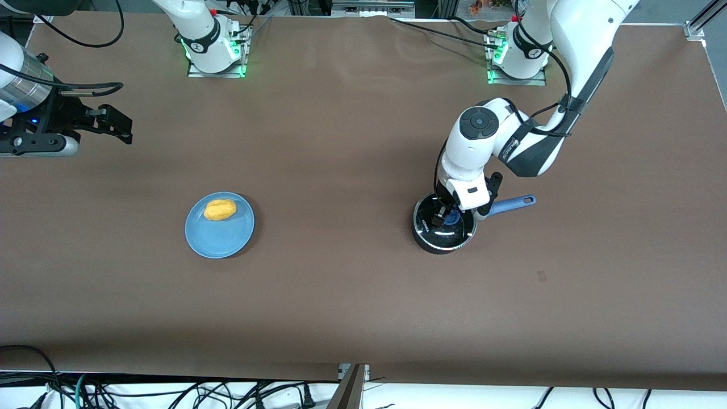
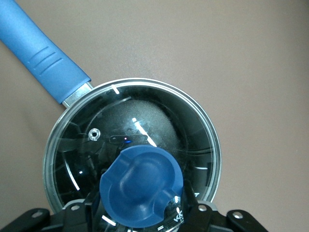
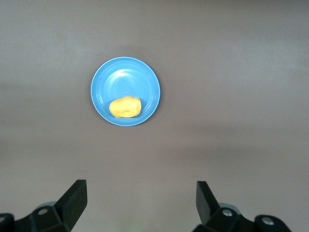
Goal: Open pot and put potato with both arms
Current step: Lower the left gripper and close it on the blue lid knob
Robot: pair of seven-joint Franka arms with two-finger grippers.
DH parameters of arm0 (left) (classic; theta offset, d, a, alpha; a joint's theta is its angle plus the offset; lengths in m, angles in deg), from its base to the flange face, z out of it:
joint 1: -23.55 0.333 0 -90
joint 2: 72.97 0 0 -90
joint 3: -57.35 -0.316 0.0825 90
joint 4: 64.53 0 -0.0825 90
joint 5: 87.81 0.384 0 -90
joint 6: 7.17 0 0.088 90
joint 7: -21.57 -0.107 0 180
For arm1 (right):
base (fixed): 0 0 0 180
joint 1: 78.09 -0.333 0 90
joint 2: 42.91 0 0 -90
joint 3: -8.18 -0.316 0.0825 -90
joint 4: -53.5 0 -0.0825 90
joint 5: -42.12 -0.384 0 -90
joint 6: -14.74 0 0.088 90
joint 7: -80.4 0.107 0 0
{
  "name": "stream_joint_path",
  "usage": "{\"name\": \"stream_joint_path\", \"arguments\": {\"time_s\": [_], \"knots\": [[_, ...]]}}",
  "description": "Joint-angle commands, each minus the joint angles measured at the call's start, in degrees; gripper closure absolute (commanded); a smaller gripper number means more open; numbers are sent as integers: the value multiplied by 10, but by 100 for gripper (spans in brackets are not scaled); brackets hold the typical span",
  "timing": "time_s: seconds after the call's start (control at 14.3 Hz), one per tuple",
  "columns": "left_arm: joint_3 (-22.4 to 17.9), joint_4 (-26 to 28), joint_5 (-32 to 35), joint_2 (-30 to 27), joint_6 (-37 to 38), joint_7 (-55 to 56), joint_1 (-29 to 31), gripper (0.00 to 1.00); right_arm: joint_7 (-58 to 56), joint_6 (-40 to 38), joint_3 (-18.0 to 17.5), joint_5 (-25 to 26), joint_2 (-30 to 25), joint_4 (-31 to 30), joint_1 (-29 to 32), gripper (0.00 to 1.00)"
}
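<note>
The black pot [image 1: 423,236] stands toward the left arm's end of the table, its blue handle [image 1: 514,203] pointing at that end. The glass lid [image 1: 457,232] lies on it. My left gripper [image 1: 448,218] is down on the lid, its fingers open to either side of the blue knob [image 2: 142,186]. The left wrist view shows the lid [image 2: 159,111] seated on the rim and the handle [image 2: 46,60]. The potato [image 1: 220,209] lies on a blue plate [image 1: 218,244]. My right gripper [image 1: 126,128] is open and empty, high over the right arm's end of the table; its wrist view shows the potato [image 3: 125,107].
The brown table [image 1: 341,170] is bare between plate and pot. The arm bases [image 1: 213,54] stand along the table's edge farthest from the front camera. Cables hang below the nearest edge.
</note>
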Motion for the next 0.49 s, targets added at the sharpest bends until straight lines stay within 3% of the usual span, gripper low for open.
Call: {"name": "stream_joint_path", "arguments": {"time_s": [0.0, 0.35, 0.42], "knots": [[-4, -5, 19, 7, 1, 10, -2, 43, 9, 1, -5, 7, -4, -2, 3, 0], [-4, -5, 19, 7, 1, 10, -1, 67, 9, 1, -5, 7, -4, -2, 3, 0], [-3, -5, 19, 7, 1, 10, -1, 67, 9, 0, -5, 7, -4, -2, 3, 0]]}}
